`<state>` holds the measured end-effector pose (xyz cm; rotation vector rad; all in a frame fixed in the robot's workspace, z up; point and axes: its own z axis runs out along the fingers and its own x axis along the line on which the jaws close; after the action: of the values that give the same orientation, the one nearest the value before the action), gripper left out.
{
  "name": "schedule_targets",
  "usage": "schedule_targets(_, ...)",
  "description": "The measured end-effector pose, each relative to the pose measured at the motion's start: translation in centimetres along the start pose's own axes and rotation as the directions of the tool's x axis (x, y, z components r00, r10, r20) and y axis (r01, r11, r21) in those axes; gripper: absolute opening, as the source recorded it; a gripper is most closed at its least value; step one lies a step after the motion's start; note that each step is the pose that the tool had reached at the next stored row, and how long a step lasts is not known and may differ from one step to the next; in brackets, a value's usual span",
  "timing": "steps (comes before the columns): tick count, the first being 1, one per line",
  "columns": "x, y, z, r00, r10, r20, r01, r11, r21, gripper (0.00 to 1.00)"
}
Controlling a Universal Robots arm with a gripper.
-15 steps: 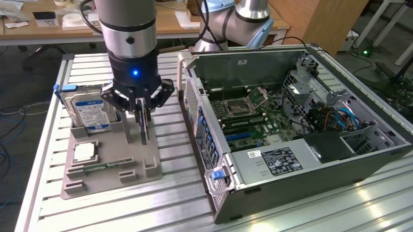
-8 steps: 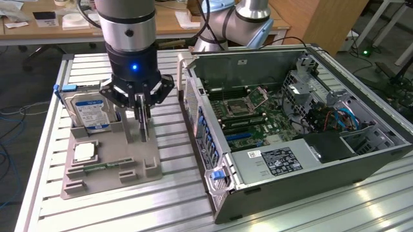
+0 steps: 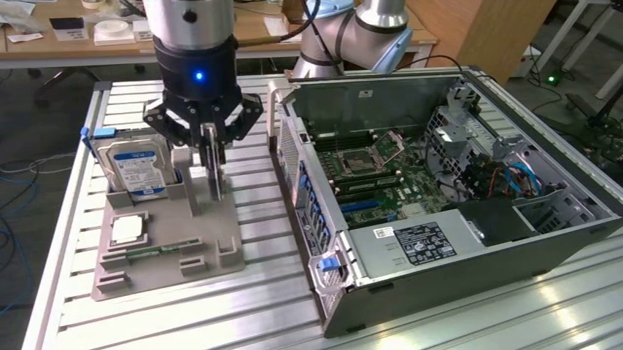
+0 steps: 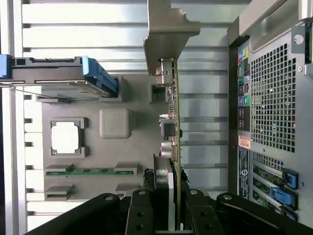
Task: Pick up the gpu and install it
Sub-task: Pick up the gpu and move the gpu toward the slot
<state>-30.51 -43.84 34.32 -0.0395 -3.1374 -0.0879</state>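
Black end effector (image 3: 210,142) clamped on the gpu (image 3: 213,179), which hangs on edge directly beneath it (over the grey holder (image 3: 165,244)); open computer case (image 3: 370,95) just beside.

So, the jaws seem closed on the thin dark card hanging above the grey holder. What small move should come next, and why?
Probably a short straight lift. The jaws grip the thin dark gpu card on both faces, and its lower edge already hangs above the grey plastic holder tray, beside the silver hard drive. Rising straight should give it clearance for the carry to the case.
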Motion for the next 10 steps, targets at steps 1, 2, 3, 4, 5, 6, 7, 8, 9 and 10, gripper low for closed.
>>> schedule_targets(1, 0.0, 0.02, -0.38, 1.0000, 0.000, 0.0000, 0.000, 1.0000, 0.0000, 0.28)
schedule_targets(2, 0.0, 0.04, -0.75, 1.0000, 0.000, -0.0001, 0.000, 1.0000, 0.0001, 0.28)
schedule_targets(3, 0.0, 0.06, -1.10, 1.0000, 0.000, 0.0000, 0.000, 1.0000, 0.0001, 0.28)
schedule_targets(4, 0.0, 0.08, -1.48, 1.0000, 0.000, 0.0000, 0.000, 1.0000, 0.0000, 0.28)
schedule_targets(5, 0.0, 0.10, -1.83, 1.0000, 0.000, 0.0000, 0.000, 1.0000, 0.0000, 0.28)
schedule_targets(6, 0.0, 0.12, -2.17, 1.0000, 0.000, 0.0000, 0.000, 1.0000, 0.0000, 0.28)
schedule_targets(7, 0.0, 0.14, -2.52, 1.0000, 0.000, -0.0001, 0.000, 1.0000, 0.0001, 0.28)
schedule_targets(8, 0.0, 0.16, -2.86, 1.0000, 0.000, 0.0000, 0.000, 1.0000, 0.0001, 0.28)
schedule_targets(9, 0.0, 0.18, -3.19, 1.0000, 0.000, -0.0001, 0.000, 1.0000, 0.0001, 0.28)
schedule_targets(10, 0.0, 0.20, -3.50, 1.0000, 0.000, 0.0000, 0.000, 1.0000, 0.0001, 0.28)
